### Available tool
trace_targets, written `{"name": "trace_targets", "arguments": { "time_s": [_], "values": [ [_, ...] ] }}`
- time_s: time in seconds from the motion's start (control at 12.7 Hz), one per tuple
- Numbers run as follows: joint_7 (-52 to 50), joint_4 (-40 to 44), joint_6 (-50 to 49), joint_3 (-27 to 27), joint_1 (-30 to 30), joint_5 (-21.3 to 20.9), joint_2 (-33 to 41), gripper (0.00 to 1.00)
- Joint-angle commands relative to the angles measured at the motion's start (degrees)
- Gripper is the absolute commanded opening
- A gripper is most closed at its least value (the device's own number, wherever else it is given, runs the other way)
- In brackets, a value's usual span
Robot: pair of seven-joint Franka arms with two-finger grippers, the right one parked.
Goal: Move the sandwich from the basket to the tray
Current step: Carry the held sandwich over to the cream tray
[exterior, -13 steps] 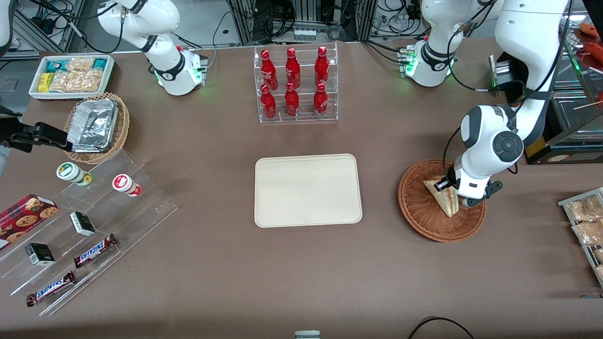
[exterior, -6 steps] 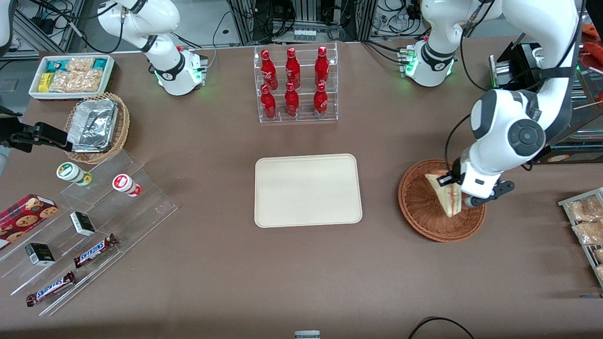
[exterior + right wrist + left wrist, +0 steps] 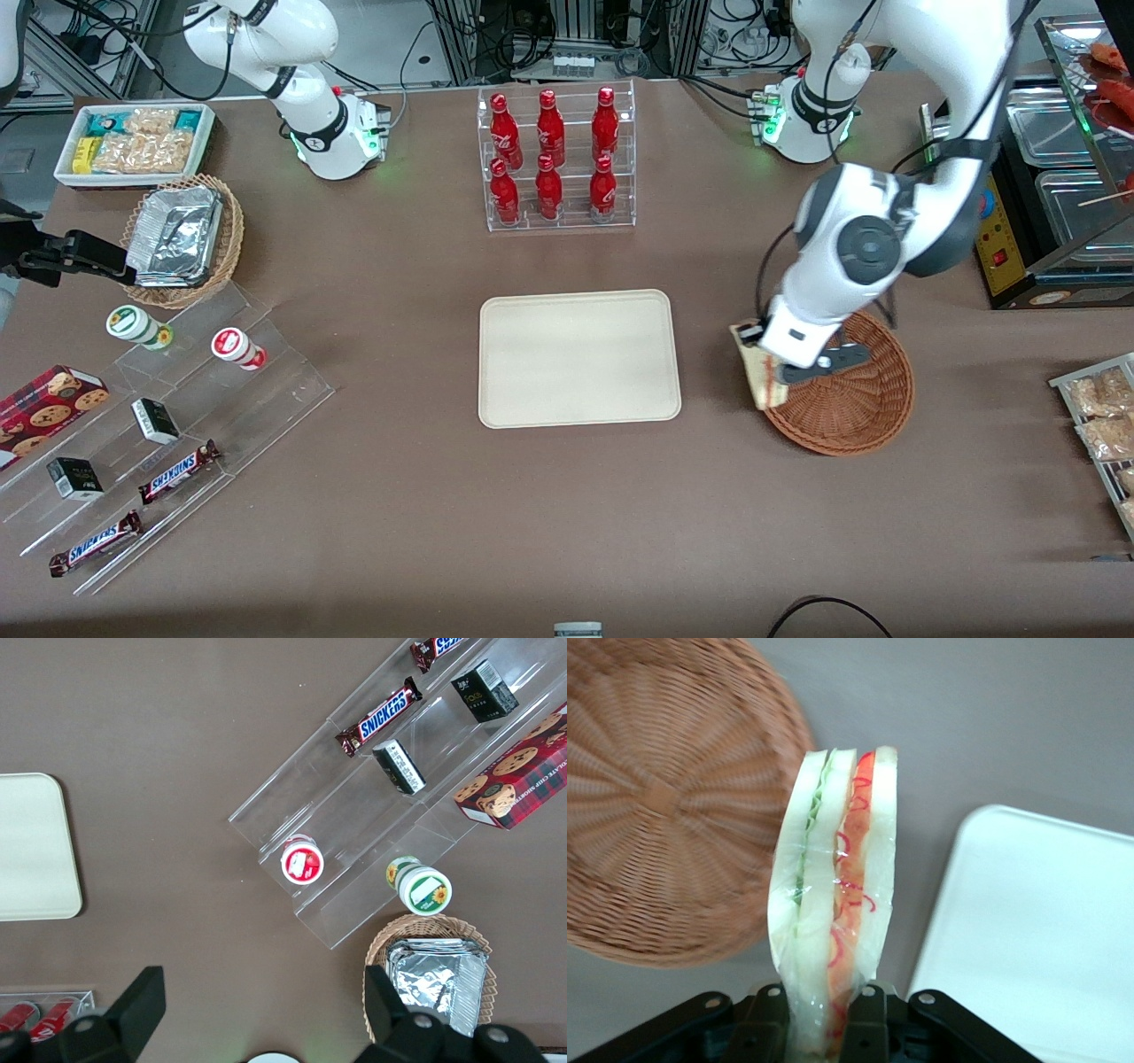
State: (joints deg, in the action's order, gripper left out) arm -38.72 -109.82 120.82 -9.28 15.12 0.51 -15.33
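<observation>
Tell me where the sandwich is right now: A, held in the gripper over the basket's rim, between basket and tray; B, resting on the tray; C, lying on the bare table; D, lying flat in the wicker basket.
A: the gripper is shut on the sandwich, lifted above the basket edge, not yet over the tray.

place: robot lab | evidence: mock shop table [image 3: 399,496], cola rack [image 3: 556,159], cabling
</observation>
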Motion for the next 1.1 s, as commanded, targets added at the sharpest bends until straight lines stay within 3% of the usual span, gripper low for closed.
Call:
{"name": "trace_targets", "arguments": {
  "time_s": [0.0, 0.47, 0.87, 1.02],
  "values": [
    [-5.73, 6.53, -1.55, 0.58, 5.34, 0.11, -5.58, 0.0],
    [-12.94, 20.06, -1.64, 0.66, 15.45, -0.68, -18.49, 0.0],
    [-19.89, 33.86, -7.35, 1.01, 22.22, -1.03, -28.34, 0.0],
    [-24.18, 38.69, -7.61, 1.1, 24.59, -3.92, -32.29, 0.0]
  ]
}}
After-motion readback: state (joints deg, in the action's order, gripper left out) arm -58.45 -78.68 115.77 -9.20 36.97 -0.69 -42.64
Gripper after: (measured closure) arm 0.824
